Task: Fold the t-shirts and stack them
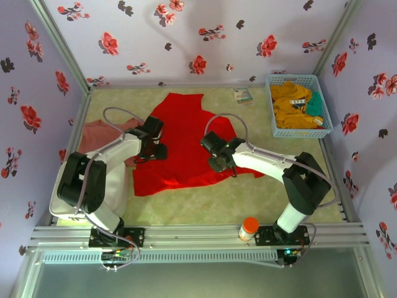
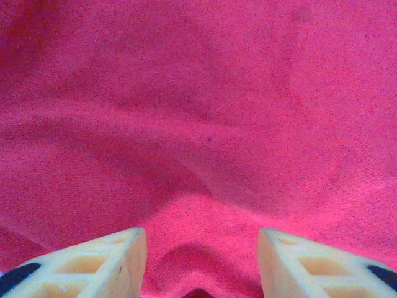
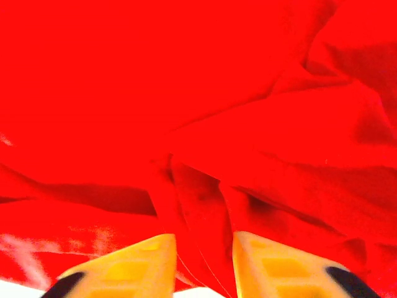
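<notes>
Red t-shirt sprawls unfolded mid-counter, both arms' jaws half-open astride cloth ridges, grip uncertain; pink t-shirt waits left, nothing stacked.

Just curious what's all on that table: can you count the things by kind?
T-shirts: 2, a red one and a salmon-pink one
Blue basket of clothes: 1
Orange-capped bottle: 1
Small card or packet: 1
White bin: 1
Total: 6

On your table lie a red shirt, a pink shirt, a blue basket, a white bin, a card and an orange-capped bottle.
</notes>
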`<state>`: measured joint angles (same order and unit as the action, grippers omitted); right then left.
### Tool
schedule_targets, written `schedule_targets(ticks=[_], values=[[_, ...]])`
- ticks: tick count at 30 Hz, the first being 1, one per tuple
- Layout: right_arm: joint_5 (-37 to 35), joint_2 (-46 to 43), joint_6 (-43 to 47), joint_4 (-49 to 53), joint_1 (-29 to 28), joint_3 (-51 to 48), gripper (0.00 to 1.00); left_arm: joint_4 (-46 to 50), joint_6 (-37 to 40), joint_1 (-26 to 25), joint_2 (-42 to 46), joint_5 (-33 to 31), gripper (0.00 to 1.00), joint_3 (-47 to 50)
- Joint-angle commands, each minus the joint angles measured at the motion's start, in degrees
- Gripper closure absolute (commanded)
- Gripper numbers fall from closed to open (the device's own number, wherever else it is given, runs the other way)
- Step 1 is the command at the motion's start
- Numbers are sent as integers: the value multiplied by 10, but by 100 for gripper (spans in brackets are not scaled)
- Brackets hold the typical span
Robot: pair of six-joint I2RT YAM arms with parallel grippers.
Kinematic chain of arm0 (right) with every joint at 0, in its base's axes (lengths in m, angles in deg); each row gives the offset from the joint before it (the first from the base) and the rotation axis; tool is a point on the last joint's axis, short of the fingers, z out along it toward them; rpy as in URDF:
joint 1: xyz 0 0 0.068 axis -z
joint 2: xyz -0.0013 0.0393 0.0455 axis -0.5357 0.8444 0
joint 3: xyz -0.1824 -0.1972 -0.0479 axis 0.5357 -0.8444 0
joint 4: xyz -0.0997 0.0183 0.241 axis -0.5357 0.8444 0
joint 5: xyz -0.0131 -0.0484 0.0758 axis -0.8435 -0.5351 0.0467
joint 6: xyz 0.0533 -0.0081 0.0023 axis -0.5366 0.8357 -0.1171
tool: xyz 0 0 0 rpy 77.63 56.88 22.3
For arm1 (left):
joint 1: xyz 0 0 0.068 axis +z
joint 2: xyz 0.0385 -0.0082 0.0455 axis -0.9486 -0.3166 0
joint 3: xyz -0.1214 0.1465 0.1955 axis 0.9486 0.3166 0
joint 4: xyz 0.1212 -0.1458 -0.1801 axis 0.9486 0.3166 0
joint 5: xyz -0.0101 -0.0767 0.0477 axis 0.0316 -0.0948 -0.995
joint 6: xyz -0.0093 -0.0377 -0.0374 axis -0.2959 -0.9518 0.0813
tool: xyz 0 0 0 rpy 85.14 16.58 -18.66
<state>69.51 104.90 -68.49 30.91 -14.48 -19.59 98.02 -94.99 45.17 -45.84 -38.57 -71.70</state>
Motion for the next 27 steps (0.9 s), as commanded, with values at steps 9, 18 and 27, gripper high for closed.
schedule_targets(ticks=[9,18,27], values=[[13,-120,-103,31,93,23,46,-2,7,-4,-8,0,51,-8],[56,-147,-197,52,241,-1,45,-7,5,-4,-8,0,50,-13],[132,-53,-216,-46,281,0,47,-8,3,-3,21,-4,47,-2]])
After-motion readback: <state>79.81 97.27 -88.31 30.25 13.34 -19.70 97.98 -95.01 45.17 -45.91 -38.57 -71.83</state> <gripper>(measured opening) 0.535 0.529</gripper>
